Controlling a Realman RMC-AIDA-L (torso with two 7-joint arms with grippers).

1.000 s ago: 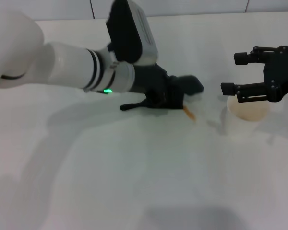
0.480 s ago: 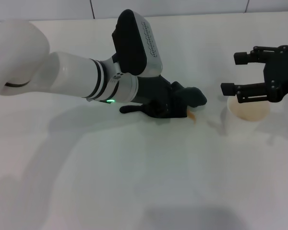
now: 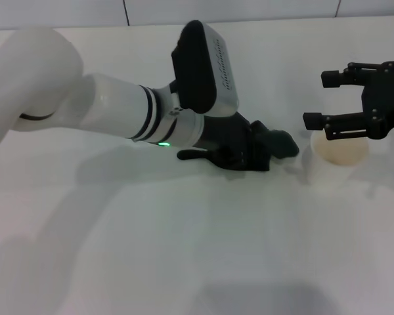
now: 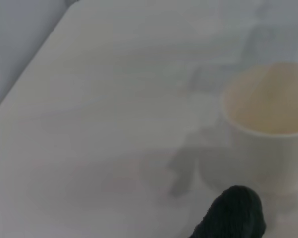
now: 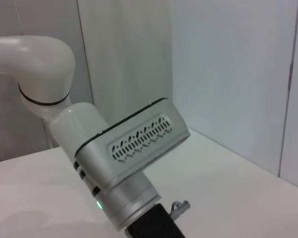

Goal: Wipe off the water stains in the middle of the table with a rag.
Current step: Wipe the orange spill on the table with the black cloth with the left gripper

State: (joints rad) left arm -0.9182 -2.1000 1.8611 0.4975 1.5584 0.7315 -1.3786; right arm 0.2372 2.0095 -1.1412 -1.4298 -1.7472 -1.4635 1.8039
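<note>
My left gripper [image 3: 259, 152] is low on the white table [image 3: 184, 249] at its middle and is shut on the dark green-black rag [image 3: 282, 143], which presses on the surface. The rag's tip also shows in the left wrist view [image 4: 236, 213]. The orange-amber water stains are hidden under the rag and gripper. My right gripper [image 3: 323, 100] hangs open and empty at the right, just above the cup.
A translucent white plastic cup [image 3: 338, 157] with pale liquid stands right beside the rag; it shows at the right of the left wrist view [image 4: 268, 124]. The right wrist view shows my left arm's wrist housing [image 5: 134, 148] and a wall behind.
My left arm has slid the rag rightward across the table toward the cup, over the orange stain tail, which no longer shows. The right arm has not moved.
</note>
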